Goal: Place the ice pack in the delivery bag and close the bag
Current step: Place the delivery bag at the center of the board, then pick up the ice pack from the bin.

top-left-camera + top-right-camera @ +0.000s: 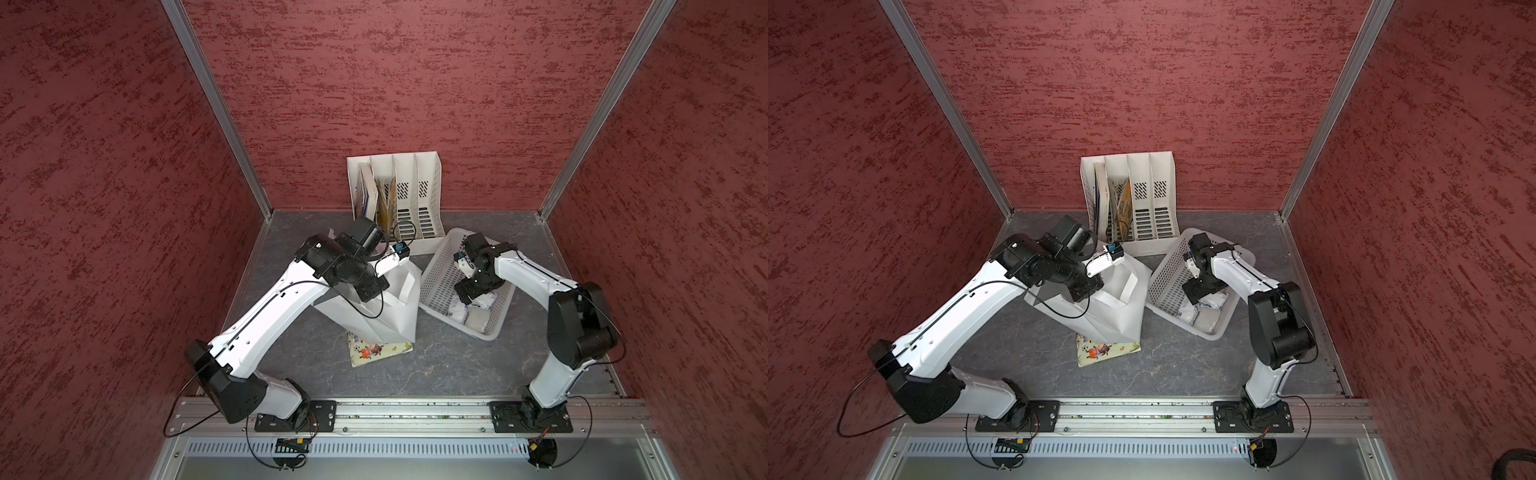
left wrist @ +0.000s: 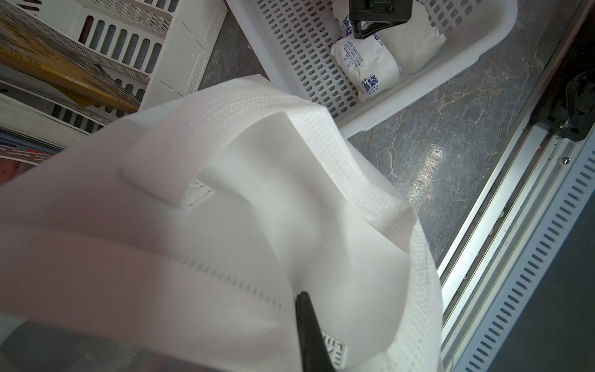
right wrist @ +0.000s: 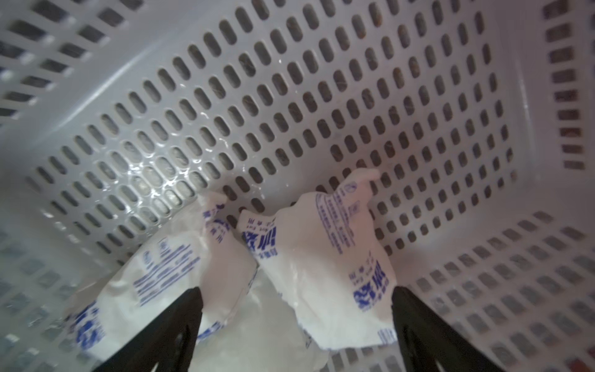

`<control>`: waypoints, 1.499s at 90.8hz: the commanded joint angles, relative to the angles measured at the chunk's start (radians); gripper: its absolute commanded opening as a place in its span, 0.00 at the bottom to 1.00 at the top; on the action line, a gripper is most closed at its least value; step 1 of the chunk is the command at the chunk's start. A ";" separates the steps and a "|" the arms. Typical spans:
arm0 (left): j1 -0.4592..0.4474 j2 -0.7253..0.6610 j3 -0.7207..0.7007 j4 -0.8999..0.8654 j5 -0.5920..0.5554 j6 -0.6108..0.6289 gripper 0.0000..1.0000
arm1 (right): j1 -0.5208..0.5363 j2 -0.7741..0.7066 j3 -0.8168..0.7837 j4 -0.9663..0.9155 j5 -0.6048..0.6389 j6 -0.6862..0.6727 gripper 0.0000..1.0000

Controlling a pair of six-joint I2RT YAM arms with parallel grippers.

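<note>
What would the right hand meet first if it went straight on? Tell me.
The right hand would likely meet the crumpled ice pack in the white basket first; depth is unclear.

The white fabric delivery bag (image 1: pixel 399 324) (image 1: pixel 1121 316) (image 2: pixel 244 206) stands upright near the middle of the grey marbled tabletop (image 1: pixel 457 365) (image 1: pixel 1183 370). One flat loop strap lies against its side, and the cloth is creased. Just beside it, the white plastic ice packs (image 1: pixel 477 319) (image 1: pixel 1206 320) (image 2: pixel 367 64) (image 3: pixel 338 267) are soft pillow pouches printed in blue. They lie bunched and touching at the near end of the white perforated plastic basket (image 1: pixel 490 334) (image 1: pixel 1214 334) (image 2: pixel 418 90) (image 3: pixel 289 96), none of them in the bag.
</note>
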 commanded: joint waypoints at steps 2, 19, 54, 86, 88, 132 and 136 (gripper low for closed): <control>-0.010 -0.043 0.045 -0.106 -0.032 0.056 0.00 | -0.016 0.040 0.040 0.002 0.056 -0.079 0.94; -0.015 -0.091 -0.010 -0.072 -0.022 0.064 0.00 | -0.037 0.083 0.034 -0.006 0.059 -0.078 0.91; -0.036 0.002 -0.104 0.050 0.109 0.002 0.00 | -0.080 0.053 0.013 -0.049 -0.003 -0.085 0.86; -0.032 -0.013 -0.122 0.082 0.121 -0.082 0.43 | -0.078 0.142 0.006 -0.052 -0.117 -0.057 0.81; -0.031 -0.015 -0.115 0.084 0.124 -0.092 0.49 | -0.078 0.144 0.008 -0.052 -0.118 -0.057 0.81; 0.239 -0.232 0.055 0.255 0.071 -0.333 0.94 | -0.078 0.021 -0.016 0.019 -0.156 -0.040 0.51; 0.278 -0.261 0.036 0.272 0.041 -0.341 0.96 | -0.079 -0.015 -0.026 0.029 -0.155 -0.032 0.50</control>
